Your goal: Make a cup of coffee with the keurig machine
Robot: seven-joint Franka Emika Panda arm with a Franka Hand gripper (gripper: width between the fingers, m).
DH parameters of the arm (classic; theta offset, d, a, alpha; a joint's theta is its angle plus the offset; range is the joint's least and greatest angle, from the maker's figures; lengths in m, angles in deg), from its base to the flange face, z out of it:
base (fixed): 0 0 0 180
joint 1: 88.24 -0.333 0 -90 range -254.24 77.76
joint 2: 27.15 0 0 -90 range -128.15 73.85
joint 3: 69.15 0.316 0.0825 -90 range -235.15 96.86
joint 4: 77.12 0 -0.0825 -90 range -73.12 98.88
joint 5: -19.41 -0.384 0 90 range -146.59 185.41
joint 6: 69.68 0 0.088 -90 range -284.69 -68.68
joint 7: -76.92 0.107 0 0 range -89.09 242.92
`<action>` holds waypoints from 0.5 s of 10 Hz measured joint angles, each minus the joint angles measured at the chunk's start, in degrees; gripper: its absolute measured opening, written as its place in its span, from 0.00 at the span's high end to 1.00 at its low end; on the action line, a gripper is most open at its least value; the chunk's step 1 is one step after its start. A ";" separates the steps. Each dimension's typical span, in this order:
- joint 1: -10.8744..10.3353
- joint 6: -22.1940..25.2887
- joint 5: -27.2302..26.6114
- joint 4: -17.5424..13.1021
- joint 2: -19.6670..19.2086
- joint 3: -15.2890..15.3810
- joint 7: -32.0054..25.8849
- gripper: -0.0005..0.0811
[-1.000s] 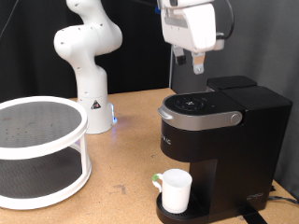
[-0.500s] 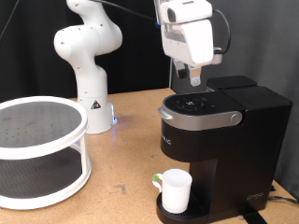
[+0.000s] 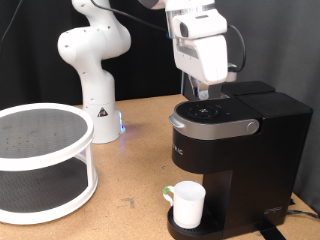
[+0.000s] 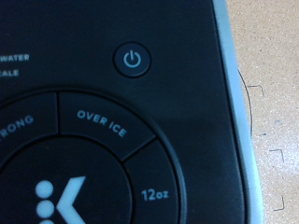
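Note:
The black keurig machine [image 3: 240, 150] stands at the exterior view's right with its lid down. The small white cup [image 3: 187, 204] sits upright on the round drip tray [image 3: 173, 227] under the spout. My gripper [image 3: 202, 96] hangs just above the round button panel [image 3: 212, 112], fingers pointing down and held together, holding nothing. The wrist view is filled by the panel [image 4: 93, 140] at very close range. It shows the power button [image 4: 134, 60], the "OVER ICE" and "12oz" segments, and the big K button [image 4: 56, 196]. My fingers do not show there.
A white two-tier round shelf [image 3: 40, 160] stands at the exterior view's left on the wooden table [image 3: 135, 165]. A white robot arm base [image 3: 95, 70] with a blue light stands at the back, behind the shelf and left of the machine.
My gripper has come down and shifted slightly to the exterior view's left, from well above the machine to just over the button panel. The cup and machine have not moved.

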 joint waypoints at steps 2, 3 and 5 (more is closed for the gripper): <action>-0.01 -0.46 -0.01 0.03 -1.17 0.00 0.00 0.91; -0.04 -0.72 -0.10 0.08 -1.56 0.00 -0.02 0.98; -0.15 -1.38 -0.31 0.41 -2.16 0.07 -0.15 0.99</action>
